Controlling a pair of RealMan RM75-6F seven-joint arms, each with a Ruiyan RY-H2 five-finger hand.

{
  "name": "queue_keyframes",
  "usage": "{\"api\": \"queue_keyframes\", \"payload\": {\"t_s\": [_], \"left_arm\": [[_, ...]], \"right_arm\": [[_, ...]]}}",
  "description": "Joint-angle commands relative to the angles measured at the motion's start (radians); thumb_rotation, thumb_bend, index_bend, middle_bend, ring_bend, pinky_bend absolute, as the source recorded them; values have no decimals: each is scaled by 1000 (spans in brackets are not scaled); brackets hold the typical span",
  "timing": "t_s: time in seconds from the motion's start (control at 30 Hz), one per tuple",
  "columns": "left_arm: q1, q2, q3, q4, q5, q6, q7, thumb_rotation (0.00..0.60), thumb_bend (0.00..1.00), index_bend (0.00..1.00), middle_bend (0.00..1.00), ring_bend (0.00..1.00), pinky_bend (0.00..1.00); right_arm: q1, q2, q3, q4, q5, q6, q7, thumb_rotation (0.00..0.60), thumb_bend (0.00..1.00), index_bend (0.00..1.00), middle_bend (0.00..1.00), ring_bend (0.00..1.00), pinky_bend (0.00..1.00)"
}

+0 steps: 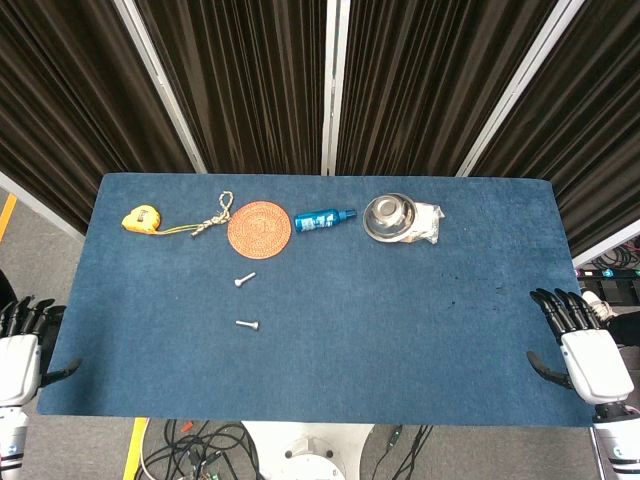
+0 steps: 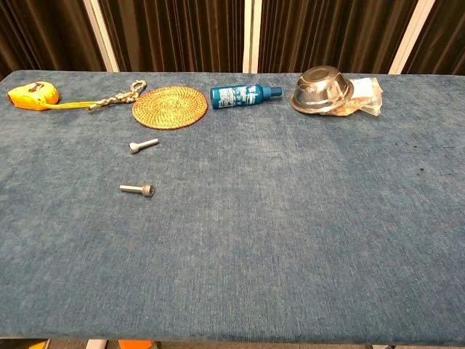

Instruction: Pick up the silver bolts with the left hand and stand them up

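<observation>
At the near corners of the surface (image 1: pixel 400 330) we see both hands, each holding nothing. Our left hand (image 1: pixel 20 350) sits just off the near left edge, our right hand (image 1: pixel 580 345) at the near right edge, fingers apart and pointing away from us. Neither shows in the chest view.

The two bolts are small, silver and smooth, each with a round head on a short shank, and both lie flat on the blue cloth. The near bolt (image 2: pixel 137 190) lies left of centre, its head toward the right. The far bolt (image 2: pixel 143 145) lies a little beyond it, well apart, angled, with its head at the near-left end. We think the heads are socket-type, though they are too small to be sure.

Around both bolts the cloth is bare on every side, and the right half in front of the far row is open.

Along the far edge, left to right: a yellow tape measure (image 2: pixel 33 94), a cord (image 2: pixel 120 94), a woven mat (image 2: pixel 170 107), a blue bottle (image 2: pixel 243 94) on its side, and a steel bowl (image 2: pixel 322 89) touching a clear bag (image 2: pixel 363 98).
</observation>
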Motion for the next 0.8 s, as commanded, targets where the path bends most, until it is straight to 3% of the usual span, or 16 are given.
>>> {"api": "queue_keyframes", "payload": {"t_s": [0.03,0.3,0.47,0.67,0.8], "left_arm": [[6,8,8,-4,25,10,-7,600,70,220,149,17,0],[1,19,25,-23,108,27,-9,600,70,221,150,17,0],[-39,29,-5,-68,102,-14,-2,600,89,246,164,17,0],[-200,44,-93,-140,87,-189,43,600,154,299,175,18,1],[-348,6,-173,-155,-13,-372,90,600,192,319,194,47,30]], "right_arm": [[-4,-3,-3,3,1,4,2,600,205,0,89,0,52],[-28,-9,-12,15,-14,51,16,600,205,0,96,0,52],[-40,-12,-17,22,-20,69,21,600,205,0,96,0,52],[-34,-8,-19,16,-35,69,14,600,204,0,96,0,52],[-35,-5,-21,9,-40,71,6,600,204,0,96,0,52]]}}
